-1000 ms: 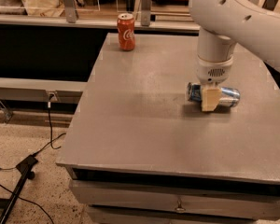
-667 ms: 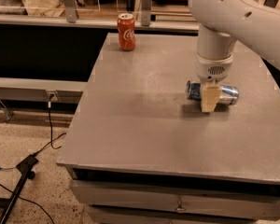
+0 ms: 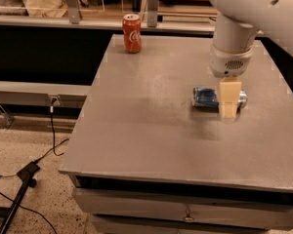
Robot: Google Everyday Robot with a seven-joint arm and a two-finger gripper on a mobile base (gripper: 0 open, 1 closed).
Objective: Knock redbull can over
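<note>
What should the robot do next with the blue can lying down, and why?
Probably lift the tool straight up and away. The redbull can already lies on its side on the table, so the knocking looks done. The tool hangs right at the can, so rising seems safer than sliding sideways, which might roll it.

Smooth white rounded arm (image 3: 254, 6) with a small dotted grille; its cream gripper (image 3: 228, 111) hangs near the desk's (image 3: 136, 130) right edge.

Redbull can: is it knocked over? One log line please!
redbull can: on its side on table | gripper: at can's right half | Coca-Cola can: upright, far edge | task: looks done
</note>
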